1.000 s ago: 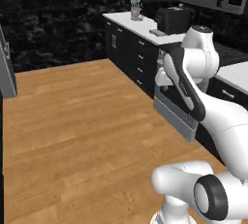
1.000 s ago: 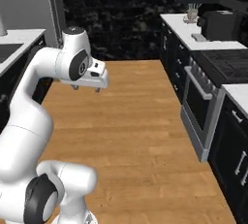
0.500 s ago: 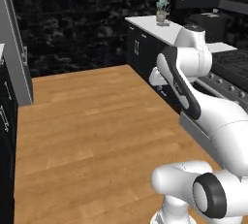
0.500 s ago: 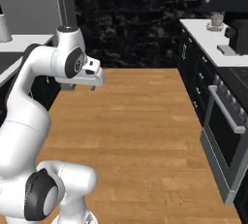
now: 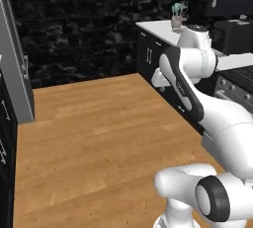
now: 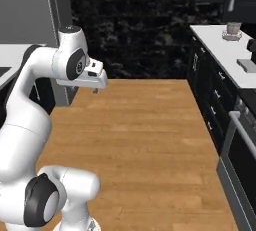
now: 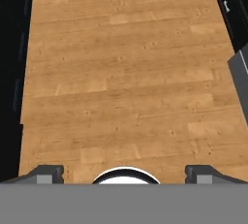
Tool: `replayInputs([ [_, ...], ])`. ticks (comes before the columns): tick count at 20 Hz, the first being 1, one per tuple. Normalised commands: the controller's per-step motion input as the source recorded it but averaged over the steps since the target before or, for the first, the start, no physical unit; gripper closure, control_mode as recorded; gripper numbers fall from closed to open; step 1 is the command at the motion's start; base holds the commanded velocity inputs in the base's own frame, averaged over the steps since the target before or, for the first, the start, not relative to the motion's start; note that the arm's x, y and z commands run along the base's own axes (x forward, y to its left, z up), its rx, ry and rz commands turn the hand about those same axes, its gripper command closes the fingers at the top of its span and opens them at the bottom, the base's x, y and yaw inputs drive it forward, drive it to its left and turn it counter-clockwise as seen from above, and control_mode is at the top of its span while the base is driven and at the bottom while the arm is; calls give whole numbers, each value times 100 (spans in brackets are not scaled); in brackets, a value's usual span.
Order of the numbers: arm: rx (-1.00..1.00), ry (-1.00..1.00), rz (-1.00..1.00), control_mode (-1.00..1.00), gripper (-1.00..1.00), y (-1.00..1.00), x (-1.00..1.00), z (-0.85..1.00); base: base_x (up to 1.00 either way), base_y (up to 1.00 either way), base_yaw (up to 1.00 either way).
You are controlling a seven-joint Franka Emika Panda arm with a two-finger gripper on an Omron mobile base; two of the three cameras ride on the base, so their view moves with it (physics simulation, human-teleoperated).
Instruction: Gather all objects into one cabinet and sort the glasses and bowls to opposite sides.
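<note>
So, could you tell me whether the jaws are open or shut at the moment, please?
Open. In the hand view the gripper has its two dark fingertips far apart, with bare wooden floor between them and nothing held.

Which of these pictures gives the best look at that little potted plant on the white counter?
The left base view: the potted plant shows its greenish leaves above the pot. In the right base view the potted plant is cropped to just its pot.
</note>
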Motion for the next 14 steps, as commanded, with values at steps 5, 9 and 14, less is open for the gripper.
replayInputs([
  [5, 0, 0, 0, 100, -100, 0, 0, 0, 100, 24, 0],
  [9, 0, 0, 0, 100, -100, 0, 0, 0, 100, 18, 0],
  [14, 0, 0, 0, 100, -100, 0, 0, 0, 100, 5, -3],
])
